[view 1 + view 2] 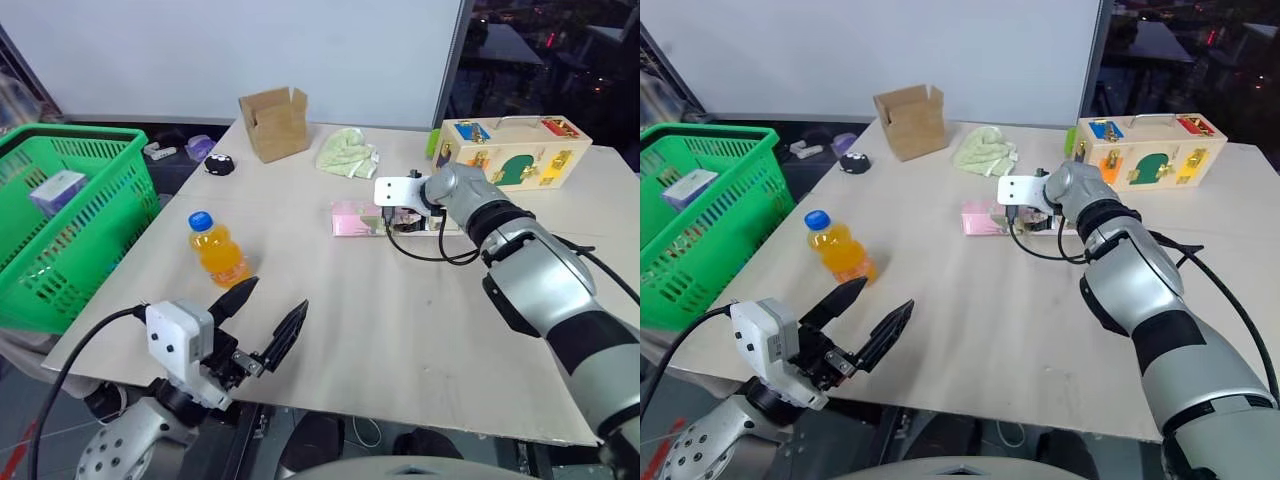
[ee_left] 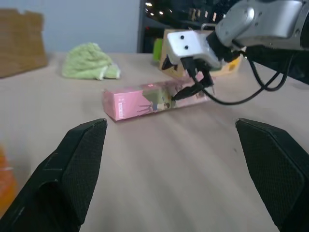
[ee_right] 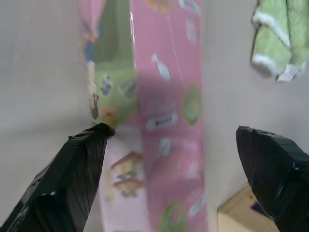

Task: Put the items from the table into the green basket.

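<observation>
Right gripper (image 3: pixel 169 140) spread wide astride the pink package (image 1: pixel 356 219)

Package lies flat mid-frame on the table (image 1: pixel 420 330), long axis left-right. Bottle (image 1: pixel 216 250) upright left of centre. Left gripper (image 1: pixel 268 312) wide open, empty, lower left.

Silver-grey arms (image 1: pixel 545 275), black-fingered grippers (image 1: pixel 262 318), white wrist housings (image 1: pixel 178 340), black cables (image 1: pixel 430 250)

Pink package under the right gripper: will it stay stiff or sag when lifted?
The pink package looks long, boxy and crisp-edged, so it should stay stiff if held near one end. It lies flat, so rolling seems unlikely. The glossy-looking surface may slip; the open right gripper straddles its width.
</observation>
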Available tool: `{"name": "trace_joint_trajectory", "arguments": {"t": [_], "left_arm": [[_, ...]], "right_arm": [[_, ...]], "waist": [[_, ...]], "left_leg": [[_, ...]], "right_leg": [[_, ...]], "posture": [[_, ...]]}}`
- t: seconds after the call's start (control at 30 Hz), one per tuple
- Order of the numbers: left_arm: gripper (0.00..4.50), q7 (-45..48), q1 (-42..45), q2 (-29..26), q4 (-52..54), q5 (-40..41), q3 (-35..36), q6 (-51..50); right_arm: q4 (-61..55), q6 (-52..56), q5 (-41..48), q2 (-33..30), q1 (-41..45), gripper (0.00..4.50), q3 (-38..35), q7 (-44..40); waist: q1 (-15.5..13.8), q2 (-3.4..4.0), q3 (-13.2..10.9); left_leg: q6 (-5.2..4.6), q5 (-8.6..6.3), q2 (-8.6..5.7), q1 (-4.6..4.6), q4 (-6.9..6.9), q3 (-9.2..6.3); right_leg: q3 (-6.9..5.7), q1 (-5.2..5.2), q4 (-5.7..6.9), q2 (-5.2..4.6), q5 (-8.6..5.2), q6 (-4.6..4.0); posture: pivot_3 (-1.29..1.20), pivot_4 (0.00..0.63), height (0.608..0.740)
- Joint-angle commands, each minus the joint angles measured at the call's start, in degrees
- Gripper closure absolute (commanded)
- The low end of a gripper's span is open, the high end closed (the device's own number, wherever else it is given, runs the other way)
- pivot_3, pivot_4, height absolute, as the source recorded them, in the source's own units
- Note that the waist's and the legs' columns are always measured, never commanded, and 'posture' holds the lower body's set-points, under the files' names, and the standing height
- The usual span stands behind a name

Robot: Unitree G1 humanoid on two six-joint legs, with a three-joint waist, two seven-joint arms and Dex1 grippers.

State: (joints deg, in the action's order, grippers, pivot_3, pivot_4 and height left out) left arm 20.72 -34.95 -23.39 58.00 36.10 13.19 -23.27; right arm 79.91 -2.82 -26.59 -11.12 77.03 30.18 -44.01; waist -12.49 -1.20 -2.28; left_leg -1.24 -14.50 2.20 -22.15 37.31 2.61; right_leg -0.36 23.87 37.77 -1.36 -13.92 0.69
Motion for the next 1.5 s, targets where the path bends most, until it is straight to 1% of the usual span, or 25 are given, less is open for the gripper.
{"name": "trace_joint_trajectory", "arguments": {"t": [0.03,0.17,0.23,0.3,0.33,0.47,0.73,0.83,0.9,0.97,1.0,1.07,1.17,1.33,1.37,1.5], "left_arm": [[0.07,-1.74,0.79,0.26,1.97,-1.18,-0.46,0.98],[0.07,-2.22,1.16,0.46,1.51,-1.44,-0.43,0.98],[0.07,-2.40,1.43,0.44,1.36,-1.29,-0.37,0.89],[0.07,-2.78,2.40,0.21,1.19,-0.79,-0.38,0.36],[0.07,-2.99,2.98,0.05,1.16,-0.53,-0.40,0.02],[0.07,-3.89,5.65,-0.61,0.63,0.61,0.23,-1.47],[0.07,-2.94,7.16,-0.78,-1.30,0.65,-0.40,-1.79],[0.07,-2.40,7.70,-0.78,-2.32,0.78,-0.30,-1.43],[0.07,-2.09,7.94,-0.76,-2.78,0.59,-0.52,-1.22],[0.07,-1.81,7.87,-0.68,-2.96,0.37,-0.74,-1.04],[0.07,-1.66,7.79,-0.65,-3.01,0.31,-0.72,-0.98],[0.07,-1.38,7.62,-0.58,-3.17,0.12,-0.74,-0.81],[0.07,-0.96,7.49,-0.59,-3.45,-0.04,-0.69,-0.59],[0.07,0.16,8.52,-1.10,-4.73,0.12,-0.43,-0.32],[0.07,0.28,8.57,-1.15,-4.82,0.08,-0.41,-0.28],[0.07,0.67,8.39,-1.33,-4.88,-0.15,0.01,-0.11]], "right_arm": [[-0.18,3.03,0.72,-0.03,0.24,0.00,-3.20,-2.15],[-0.20,6.12,1.39,-0.21,-0.70,0.00,-5.69,-6.42],[-0.31,6.83,1.27,-0.53,-1.03,0.00,-6.46,-7.46],[-0.44,7.24,1.30,-1.13,-1.41,0.00,-7.55,-6.26],[-0.47,7.39,1.41,-1.49,-1.55,0.00,-7.97,-7.78],[-0.77,6.61,2.00,-3.09,-1.52,0.00,-8.84,-19.23],[-2.80,3.04,3.53,-7.58,-2.28,0.00,-9.86,-35.51],[-4.13,1.70,5.30,-9.25,-2.89,0.00,-11.18,-39.96],[-5.28,0.55,8.77,-9.49,-2.80,0.00,-14.85,-36.50],[-5.87,0.39,11.73,-9.60,-1.85,0.00,-18.88,-27.76],[-5.94,0.12,12.18,-9.95,-1.45,0.00,-19.84,-24.43],[-5.92,-1.85,11.97,-11.88,-1.07,0.00,-20.54,-20.80],[-5.19,-0.67,12.23,-13.73,-0.69,0.00,-21.40,-18.30],[-3.08,4.04,9.15,-15.75,-1.63,0.00,-19.67,-10.01],[-2.74,4.99,8.93,-15.84,-1.83,0.00,-19.68,-9.53],[-1.74,7.57,8.21,-16.59,-3.22,0.00,-19.46,-12.26]], "waist": [[-0.99,0.00,0.00],[-2.87,-0.04,0.04],[-3.82,-0.04,0.07],[-4.30,-0.04,0.09],[-4.38,-0.03,0.09],[-5.04,0.02,0.25],[-5.24,0.09,0.45],[-5.17,0.11,0.46],[-5.13,0.14,0.44],[-4.90,0.20,0.39],[-4.74,0.21,0.39],[-4.66,0.21,0.39],[-4.66,0.21,0.39],[-4.08,0.20,0.40],[-3.98,0.21,0.40],[-3.63,0.22,0.40]], "left_leg": [[0.00,0.00,0.00,-0.04,0.00,0.00],[0.00,0.00,-0.02,-0.64,0.11,0.02],[0.01,0.00,-0.03,-0.71,0.11,0.08],[0.03,-0.02,-0.03,-0.73,0.10,0.10],[0.04,-0.02,-0.02,-0.74,0.10,0.10],[0.05,-0.03,0.03,-0.72,0.12,0.10],[0.06,-0.03,0.04,-0.71,0.13,0.10],[0.06,-0.03,0.04,-0.71,0.14,0.10],[0.06,-0.03,0.04,-0.71,0.18,0.10],[0.06,-0.03,0.05,-0.72,0.20,0.11],[0.06,-0.03,0.05,-0.74,0.20,0.12],[0.07,-0.03,0.06,-0.75,0.20,0.11],[0.09,-0.05,0.05,-0.81,0.20,0.10],[0.10,-0.05,0.05,-0.81,0.20,0.13],[0.10,-0.05,0.05,-0.81,0.20,0.13],[0.10,-0.05,0.06,-0.81,0.20,0.16]], "right_leg": [[-0.01,0.05,-0.01,0.00,0.01,0.00],[-0.13,0.50,0.00,0.03,0.15,-0.13],[-0.17,0.54,-0.01,0.03,0.19,-0.07],[-0.18,0.57,-0.01,0.04,0.18,-0.09],[-0.20,0.58,-0.01,0.07,0.15,-0.14],[-0.22,0.57,0.00,0.18,0.13,-0.15],[-0.22,0.57,0.00,0.22,0.16,-0.12],[-0.22,0.57,0.00,0.23,0.15,-0.13],[-0.22,0.56,0.02,0.23,0.15,-0.14],[-0.21,0.57,0.03,0.23,0.15,-0.16],[-0.19,0.59,0.04,0.24,0.15,-0.17],[-0.19,0.59,0.05,0.24,0.16,-0.16],[-0.20,0.60,-0.01,0.23,0.17,-0.16],[-0.17,0.60,-0.03,0.22,0.16,-0.19],[-0.17,0.60,-0.02,0.22,0.15,-0.21],[-0.12,0.63,0.01,0.23,0.17,-0.21]], "posture": [[0.51,0.000,0.740],[0.51,0.000,0.740],[0.50,0.000,0.740],[0.49,0.000,0.740],[0.49,0.000,0.740],[0.46,0.000,0.740],[0.43,0.000,0.740],[0.40,0.000,0.740],[0.40,0.000,0.740],[0.40,0.000,0.740],[0.40,0.000,0.740],[0.40,0.000,0.740],[0.39,0.000,0.740],[0.38,0.000,0.740],[0.38,0.000,0.740],[0.40,0.000,0.740]]}}
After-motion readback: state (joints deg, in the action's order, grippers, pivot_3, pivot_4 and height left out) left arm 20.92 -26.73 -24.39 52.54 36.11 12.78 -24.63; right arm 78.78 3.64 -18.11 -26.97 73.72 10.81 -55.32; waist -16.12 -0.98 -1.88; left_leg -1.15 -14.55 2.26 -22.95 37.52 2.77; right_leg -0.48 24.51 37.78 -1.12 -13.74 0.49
